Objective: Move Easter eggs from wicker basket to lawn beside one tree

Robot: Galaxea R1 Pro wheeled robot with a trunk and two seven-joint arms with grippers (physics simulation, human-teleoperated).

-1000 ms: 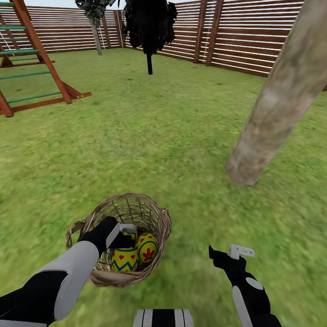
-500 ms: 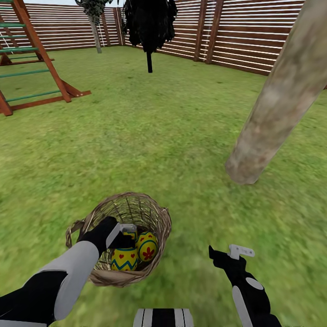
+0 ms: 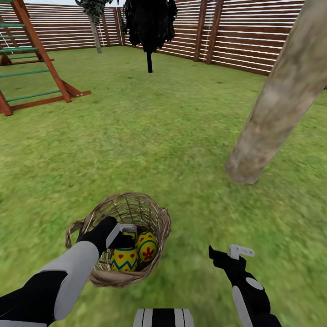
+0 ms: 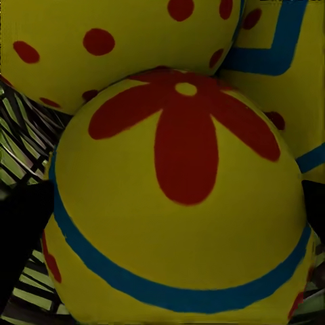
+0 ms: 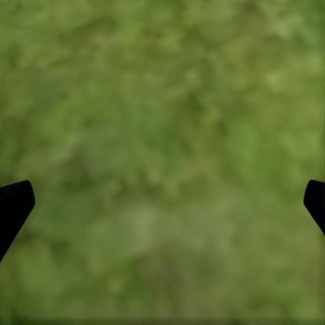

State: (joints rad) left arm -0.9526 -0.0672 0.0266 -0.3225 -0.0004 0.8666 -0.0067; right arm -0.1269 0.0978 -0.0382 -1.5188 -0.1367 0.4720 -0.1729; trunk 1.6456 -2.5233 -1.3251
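Note:
The wicker basket point(image 3: 97, 213) sits on the lawn point(image 3: 159, 136) just in front of me, with three Easter eggs inside. One has zigzag bands point(image 3: 124, 260), one a red flower point(image 3: 147, 247), and one is half hidden point(image 3: 131, 235) behind my left gripper point(image 3: 125, 237). That gripper reaches down into the basket. In the left wrist view it point(image 4: 169, 217) stands open, its dark fingertips point(image 4: 20, 230) on either side of the flower egg point(image 4: 183, 203). My right gripper point(image 3: 217, 255) hangs open over bare grass point(image 5: 162, 156). The tree point(image 3: 277, 100) leans at the right.
A wooden playset point(image 3: 32, 59) stands at the far left. A dark thin-trunked tree point(image 3: 149, 27) and a slatted fence point(image 3: 245, 36) close the back. Open grass lies between the basket and the grey-beige trunk's base point(image 3: 245, 170).
The head view has shifted very slightly. Both arms, the basket and the eggs stay where they were.

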